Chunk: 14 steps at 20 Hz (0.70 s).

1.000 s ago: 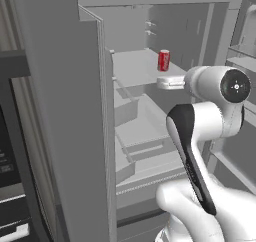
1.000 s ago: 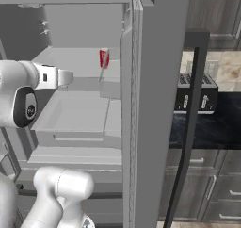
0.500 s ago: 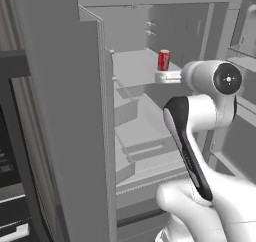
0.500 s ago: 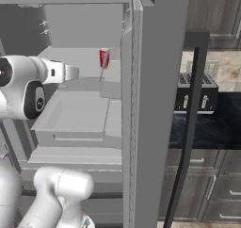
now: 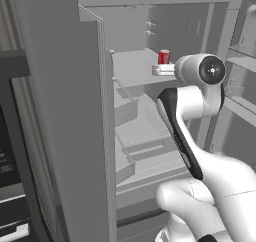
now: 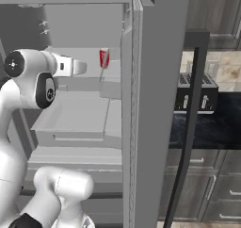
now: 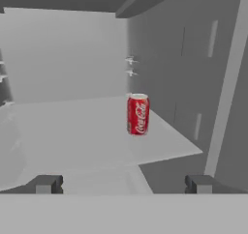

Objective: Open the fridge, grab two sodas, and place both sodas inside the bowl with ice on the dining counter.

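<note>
Fridge [image 5: 75, 111]: doors open, white shelves exposed.

Red soda can [image 7: 138, 114]: upright near the right front of the upper shelf [image 7: 72, 131], close beside the inner side wall; also seen at [image 5: 164, 57] and [image 6: 104, 58].

End effector [image 7: 121, 183]: jaws spread fully, nothing held; positioned at the shelf's front edge, well short of the can.

Risk, as judged: a glancing finger could topple the can or push it against the wall, since it is offset right of centre.

Obstructions: none between fingers and can. A toaster [image 6: 196, 91] is noted on the back worktop.
</note>
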Available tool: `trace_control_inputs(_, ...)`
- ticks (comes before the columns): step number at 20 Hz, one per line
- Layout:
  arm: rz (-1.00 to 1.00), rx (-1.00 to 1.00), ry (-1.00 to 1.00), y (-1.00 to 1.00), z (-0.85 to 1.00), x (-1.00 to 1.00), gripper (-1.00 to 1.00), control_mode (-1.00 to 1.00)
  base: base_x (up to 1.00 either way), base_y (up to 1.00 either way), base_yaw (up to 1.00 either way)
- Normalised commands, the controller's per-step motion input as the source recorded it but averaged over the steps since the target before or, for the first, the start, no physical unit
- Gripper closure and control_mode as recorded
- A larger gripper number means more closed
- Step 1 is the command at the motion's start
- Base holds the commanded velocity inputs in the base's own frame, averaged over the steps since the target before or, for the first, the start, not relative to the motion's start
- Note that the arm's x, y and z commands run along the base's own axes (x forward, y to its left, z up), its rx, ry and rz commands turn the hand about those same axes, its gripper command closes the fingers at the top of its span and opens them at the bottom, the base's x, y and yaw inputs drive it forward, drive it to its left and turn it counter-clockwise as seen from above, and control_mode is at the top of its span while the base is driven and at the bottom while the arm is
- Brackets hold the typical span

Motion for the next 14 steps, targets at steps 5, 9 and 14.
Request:
trace_control_inputs(5, -0.07, 0.01, 0.00, -0.12, 0.00, 0.44, -1.00, -1.00, 0.00, 0.00, 0.00)
trace_control_inputs(9, -0.05, 0.00, 0.00, -0.09, 0.00, 0.44, -1.00, -1.00, 0.00, 0.00, 0.00)
trace_control_inputs(14, -0.01, 0.00, 0.00, -0.01, 0.00, 0.51, -1.00, -1.00, 0.00, 0.00, 0.00)
